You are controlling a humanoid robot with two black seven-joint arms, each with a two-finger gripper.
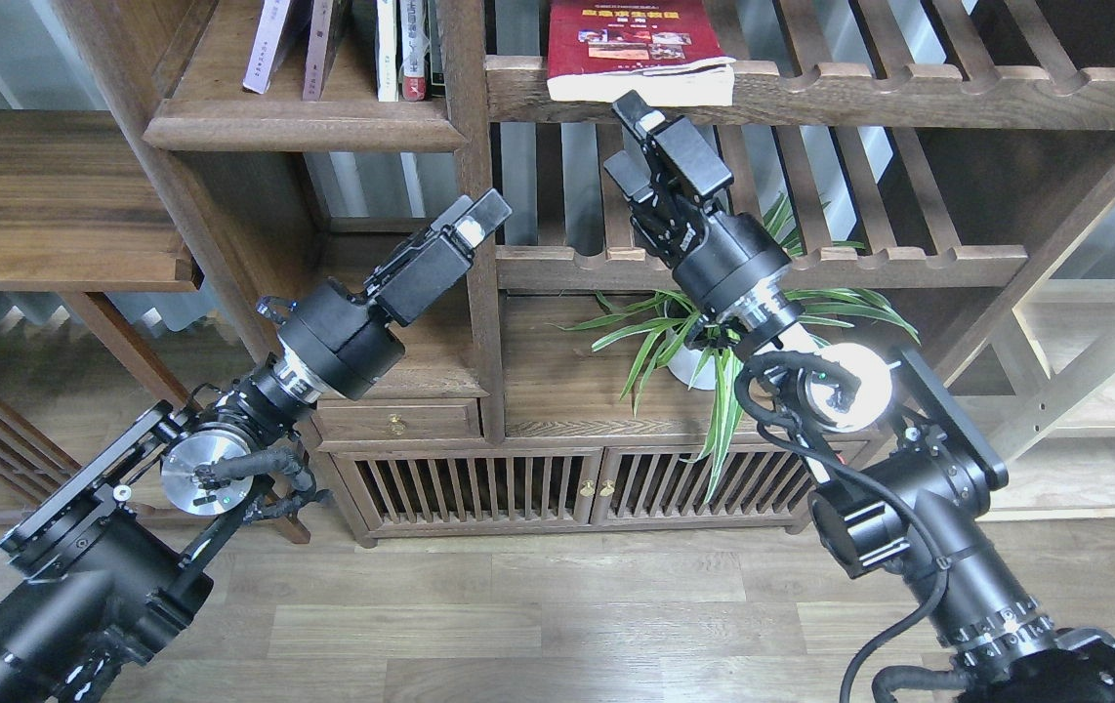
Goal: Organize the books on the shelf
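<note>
Two arms are raised toward the bookcase, and neither carries anything; the right pincer (634, 142) sits just below the red book (638, 47), which lies flat on a slatted rack (909, 93) with its pale page edge overhanging the scalloped rail; its two fingers stand apart with nothing between them, one tip close under the book's front edge; the left pincer (474, 223) points up and to the right beside the central upright (468, 146), and its fingers cannot be told apart, so whether it is open or closed I cannot tell, though nothing shows in it; the step in hand looks like the reach for the red book, not yet grasped; the next move probably calls for the right fingers to rise and close over the overhanging edge, then draw the book clear of the rail and carry it left to the solid shelf (304, 122), where several books (343, 44) already stand or lean; the central upright lies between rack and shelf and would have to be passed; the left arm also crowds that route; a potted plant (704, 337) stands lower down, behind the right wrist.
</note>
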